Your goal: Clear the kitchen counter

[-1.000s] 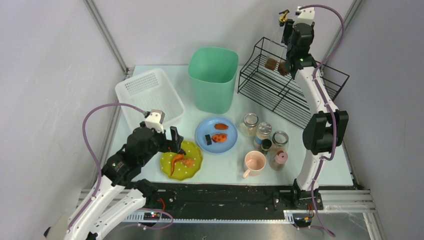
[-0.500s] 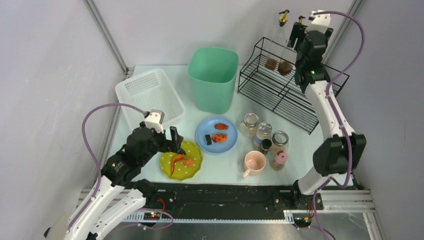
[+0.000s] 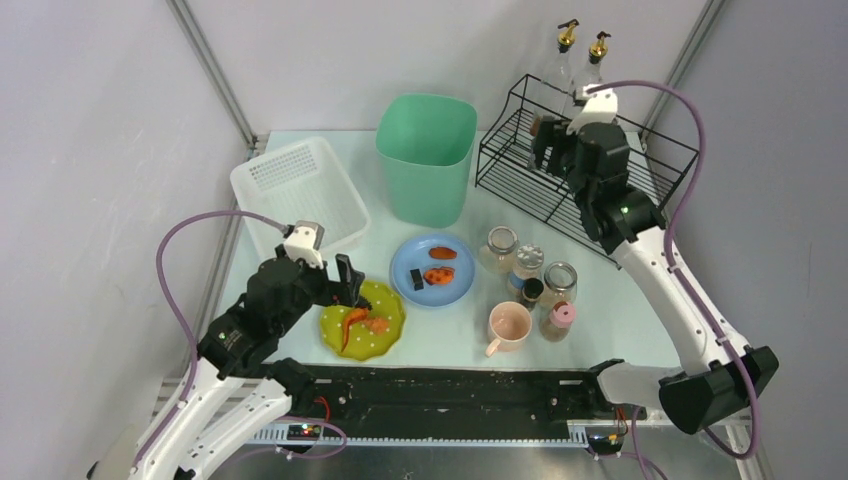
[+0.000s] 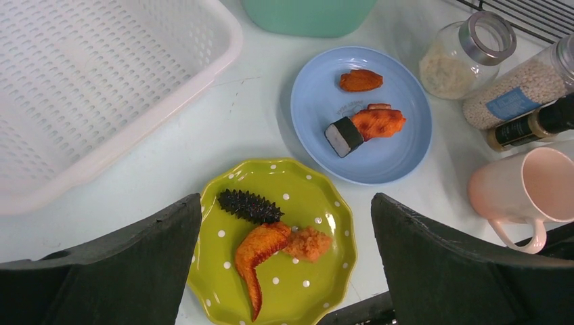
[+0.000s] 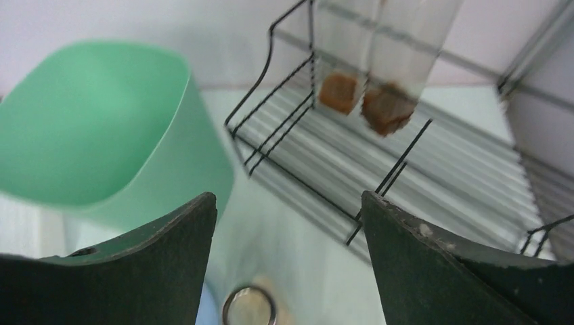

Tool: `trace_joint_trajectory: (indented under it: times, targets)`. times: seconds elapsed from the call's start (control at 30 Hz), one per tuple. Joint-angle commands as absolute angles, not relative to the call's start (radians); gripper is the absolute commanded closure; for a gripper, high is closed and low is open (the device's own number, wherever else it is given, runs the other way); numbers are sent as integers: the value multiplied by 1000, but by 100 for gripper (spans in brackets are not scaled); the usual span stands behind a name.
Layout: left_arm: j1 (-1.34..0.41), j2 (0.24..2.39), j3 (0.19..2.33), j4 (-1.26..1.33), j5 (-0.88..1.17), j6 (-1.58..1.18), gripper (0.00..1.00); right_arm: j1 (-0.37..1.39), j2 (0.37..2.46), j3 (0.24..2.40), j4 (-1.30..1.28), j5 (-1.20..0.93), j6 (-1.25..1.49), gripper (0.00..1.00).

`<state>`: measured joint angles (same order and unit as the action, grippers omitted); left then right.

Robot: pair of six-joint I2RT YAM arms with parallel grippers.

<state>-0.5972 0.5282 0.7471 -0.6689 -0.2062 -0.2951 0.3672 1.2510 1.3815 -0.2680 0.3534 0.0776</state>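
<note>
At the upper left of the top view sits an empty basket (image 3: 300,185). Below it the left gripper (image 4: 285,203) hangs over the green plate (image 4: 304,284), jaws spread wide and holding nothing. The step in hand looks like the right gripper's move towards the jars, while the left waits over that plate (scraps lie on it). The next move probably calls for the right gripper's descent to a jar and a firm pinch. The counter (image 3: 590,330) fills the middle of the frame. In its centre it carries the bin (image 3: 425,160) and the blue plate (image 3: 460,285), with the jars (image 3: 499,248) and cup (image 3: 510,325) further right, so most of the clearing remains. At the upper right the right gripper (image 5: 288,201) moves, jaws parted and empty, before the rack (image 3: 520,180). It likely needs to swing down to a jar.
</note>
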Motion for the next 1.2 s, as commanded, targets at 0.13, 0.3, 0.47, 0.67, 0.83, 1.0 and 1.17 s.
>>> trace_joint_trajectory:
  times: [0.13,0.3,0.47,0.67,0.83,1.0,1.17]
  targets:
    - [-593,503,748,-660,-223,-282,2,560,1160,1280,-553,370,204,16]
    - [-594,501,749,-660,-222,-284,2,611,1160,1226,-670,390,284,16]
    - [-595,509,750,-660,-214,-282,2,629,1188,1166,-728,433,377,13]
    - [-595,517,749,-660,-205,-282,2,627,1205,1105,-737,411,420,12]
    - [-595,522,749,-661,-201,-282,2,605,1254,1078,-761,398,467,12]
    - [-594,530,750,-660,-199,-280,2,592,1276,1050,-736,361,474,15]
    - [-594,538,749,-660,-196,-279,2,592,1273,1033,-724,353,479,20]
